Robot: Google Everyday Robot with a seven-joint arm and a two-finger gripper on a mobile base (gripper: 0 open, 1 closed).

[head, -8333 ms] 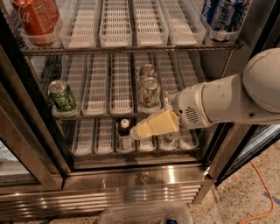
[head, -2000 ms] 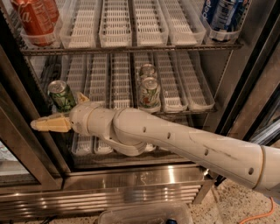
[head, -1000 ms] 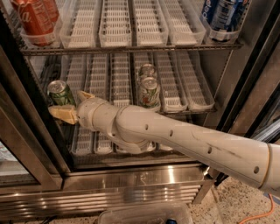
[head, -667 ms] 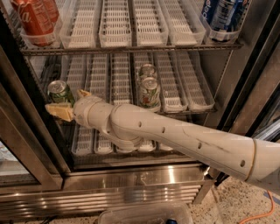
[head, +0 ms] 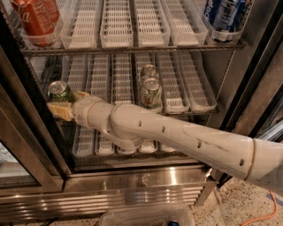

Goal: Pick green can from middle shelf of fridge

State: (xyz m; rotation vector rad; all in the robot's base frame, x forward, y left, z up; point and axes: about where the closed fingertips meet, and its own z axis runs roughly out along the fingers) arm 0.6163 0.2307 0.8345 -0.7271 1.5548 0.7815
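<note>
claw [head: 66, 101] at green can [head: 58, 90], middle shelf [head: 177, 90], fridge [head: 132, 194]

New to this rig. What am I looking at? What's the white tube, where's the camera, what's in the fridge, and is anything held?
There is one camera, mount not on record, looking down into an open fridge. The white tube is the robot's arm. It ends in a tan gripper, which is at the green can on the left of the middle shelf. Whether it grips the can yet can't be told. Two paler cans stand mid-shelf. On the shelf above are red cans and blue cans.
</note>
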